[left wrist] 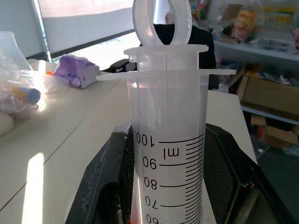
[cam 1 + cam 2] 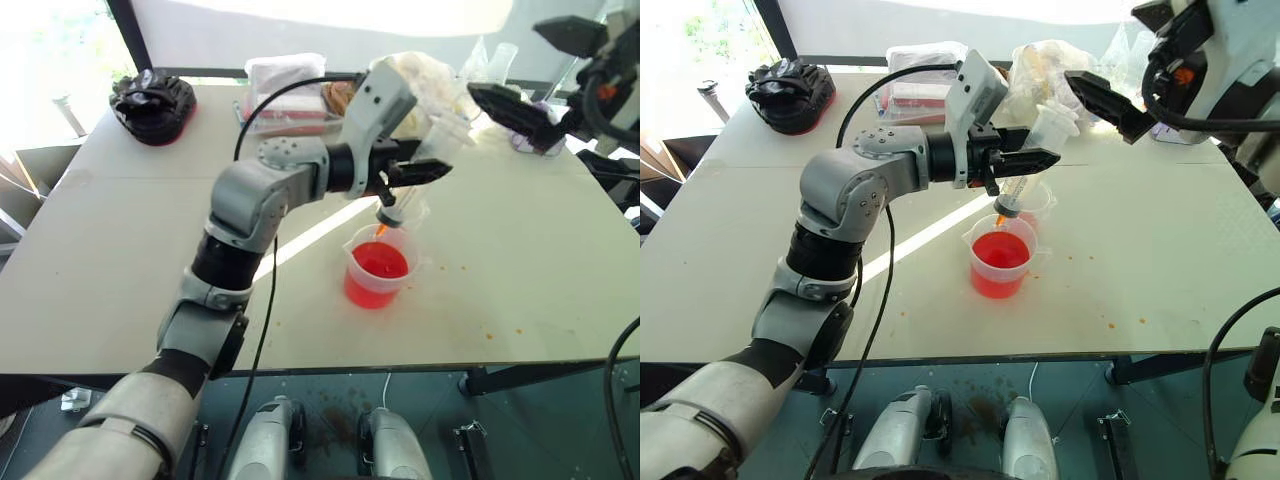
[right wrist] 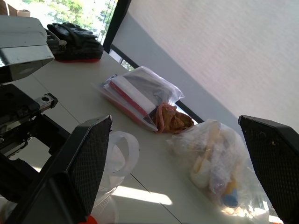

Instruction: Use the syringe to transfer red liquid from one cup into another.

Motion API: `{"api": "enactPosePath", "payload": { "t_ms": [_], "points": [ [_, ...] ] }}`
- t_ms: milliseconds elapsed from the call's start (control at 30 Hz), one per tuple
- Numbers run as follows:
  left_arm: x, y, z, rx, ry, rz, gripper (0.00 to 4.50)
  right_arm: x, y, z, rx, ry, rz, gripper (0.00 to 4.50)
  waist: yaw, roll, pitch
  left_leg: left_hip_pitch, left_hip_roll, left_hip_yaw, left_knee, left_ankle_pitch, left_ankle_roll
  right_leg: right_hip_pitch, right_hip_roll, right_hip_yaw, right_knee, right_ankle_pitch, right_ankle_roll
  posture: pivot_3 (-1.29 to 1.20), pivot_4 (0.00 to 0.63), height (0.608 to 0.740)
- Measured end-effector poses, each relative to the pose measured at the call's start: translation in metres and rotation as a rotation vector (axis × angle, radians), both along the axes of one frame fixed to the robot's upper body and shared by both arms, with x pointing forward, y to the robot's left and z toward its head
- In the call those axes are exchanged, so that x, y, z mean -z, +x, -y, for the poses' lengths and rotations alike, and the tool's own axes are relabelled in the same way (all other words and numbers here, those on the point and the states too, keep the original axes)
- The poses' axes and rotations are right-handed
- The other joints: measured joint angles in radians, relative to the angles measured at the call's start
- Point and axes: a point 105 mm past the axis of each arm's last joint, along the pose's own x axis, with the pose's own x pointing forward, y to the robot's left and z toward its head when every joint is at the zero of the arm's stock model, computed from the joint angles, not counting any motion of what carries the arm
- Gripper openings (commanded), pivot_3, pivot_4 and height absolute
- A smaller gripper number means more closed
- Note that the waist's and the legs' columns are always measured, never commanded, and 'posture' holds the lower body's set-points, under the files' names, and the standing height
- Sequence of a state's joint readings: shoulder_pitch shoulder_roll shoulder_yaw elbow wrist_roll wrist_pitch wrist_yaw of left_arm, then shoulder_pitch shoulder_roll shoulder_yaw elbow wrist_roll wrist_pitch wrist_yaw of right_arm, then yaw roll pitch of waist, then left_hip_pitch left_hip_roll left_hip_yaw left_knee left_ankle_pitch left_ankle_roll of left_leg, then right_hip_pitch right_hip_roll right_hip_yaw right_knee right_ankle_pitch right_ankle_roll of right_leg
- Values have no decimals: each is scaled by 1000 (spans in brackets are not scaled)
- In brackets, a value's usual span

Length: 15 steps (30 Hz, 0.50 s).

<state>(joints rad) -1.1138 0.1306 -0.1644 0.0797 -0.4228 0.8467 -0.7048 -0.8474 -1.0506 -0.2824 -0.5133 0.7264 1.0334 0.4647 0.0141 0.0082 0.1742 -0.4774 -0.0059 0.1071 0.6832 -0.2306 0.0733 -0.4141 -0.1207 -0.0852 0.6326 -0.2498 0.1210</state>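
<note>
My left gripper (image 2: pixel 1035 160) is shut on the barrel of the clear syringe (image 2: pixel 1025 178), which hangs tilted with its orange tip (image 2: pixel 1001 219) just above the larger spouted cup (image 2: pixel 1000 275). That cup holds red liquid (image 2: pixel 1000 250). The smaller clear cup (image 2: pixel 1044 205) stands right behind it, partly hidden by the syringe. In the left wrist view the syringe (image 1: pixel 168 140) stands between the black fingers (image 1: pixel 110 182) and its barrel looks empty. My right gripper (image 2: pixel 1130 60) is open, up beside the plunger's ring top (image 3: pixel 124 154).
A black glove-like object (image 2: pixel 790 90) lies at the table's far left. Plastic bags with packets (image 2: pixel 925 70) and a bag of food (image 3: pixel 219 168) sit along the back edge. Orange drips speckle the white table (image 2: pixel 1140 290) near its front edge.
</note>
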Motion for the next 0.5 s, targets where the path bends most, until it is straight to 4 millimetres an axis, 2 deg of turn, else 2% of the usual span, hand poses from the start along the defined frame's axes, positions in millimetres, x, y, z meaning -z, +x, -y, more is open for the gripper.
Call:
{"api": "enactPosePath", "payload": {
  "t_ms": [167, 300, 500],
  "points": [
    [-2, 3, 0, -10, -11, -8, 1497, 5, -2, -3, -2, 6, -19, 4500, 0, 0, 0, 0, 0, 0, 0, 0, 0, 0, 0, 0, 0, 0, 0, 0, 150, 740],
    [-8, -2, -2, 4, -27, 8, 1497, 19, 6, 9, 46, 21, -61, 4500, 0, 0, 0, 0, 0, 0, 0, 0, 0, 0, 0, 0, 0, 0, 0, 0, 150, 740],
    [-2, -12, -2, 19, -3, 17, 1497, 21, 13, 17, 51, 26, -38, 4500, -1, 0, 0, 1, 0, 0, 0, 0, 0, 1, 1, 0, 0, 0, 0, 0, 150, 740]
  ]
}}
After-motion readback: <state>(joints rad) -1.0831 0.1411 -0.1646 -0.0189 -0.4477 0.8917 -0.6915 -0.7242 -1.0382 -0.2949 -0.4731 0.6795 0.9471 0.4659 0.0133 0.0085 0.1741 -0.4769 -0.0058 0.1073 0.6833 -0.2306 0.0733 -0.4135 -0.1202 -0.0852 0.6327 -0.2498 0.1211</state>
